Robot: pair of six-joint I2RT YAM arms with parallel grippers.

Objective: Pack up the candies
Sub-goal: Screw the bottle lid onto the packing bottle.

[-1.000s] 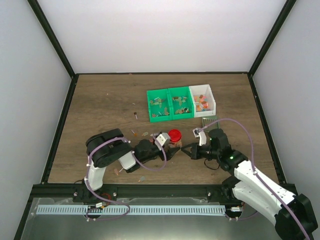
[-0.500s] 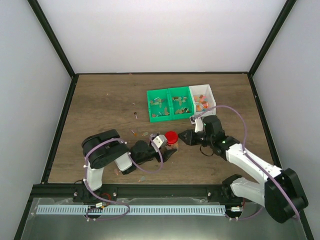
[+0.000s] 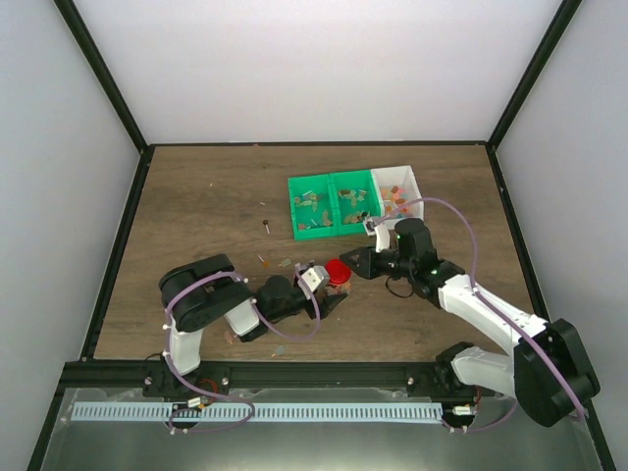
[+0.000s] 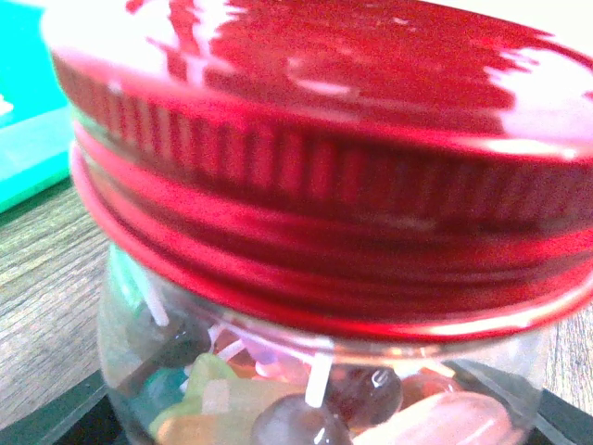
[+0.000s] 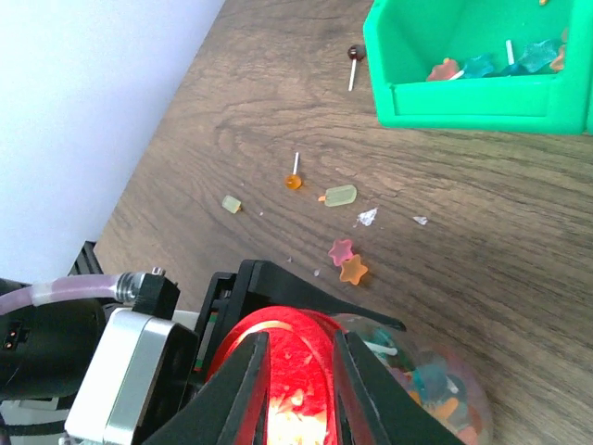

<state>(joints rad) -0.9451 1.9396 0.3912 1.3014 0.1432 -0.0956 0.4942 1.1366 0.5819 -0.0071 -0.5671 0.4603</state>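
Note:
A clear jar (image 4: 306,389) with a red lid (image 4: 324,139) sits between my left gripper's (image 3: 340,287) fingers (image 5: 306,297), which are shut on its body. Mixed-colour candies (image 5: 428,387) fill the jar. In the right wrist view my right gripper (image 5: 298,336) is just over the lid (image 5: 296,371). Its fingers stand a narrow gap apart, and the lid is wider than that gap. More candies lie in the green bin (image 3: 334,228) and the white bin (image 3: 418,196). Loose ones lie on the table, among them two star shapes (image 5: 347,261) and an orange lollipop (image 5: 293,181).
The bins stand in a row behind the jar, the green bin's front wall (image 5: 482,97) close by in the right wrist view. A dark lollipop (image 5: 353,57) lies left of it. Black frame rails border the wooden table (image 3: 196,206) on all sides.
My right arm has swung up and left from the near table to the jar's lid, and its jaws have parted slightly. The left gripper and the jar have barely moved.

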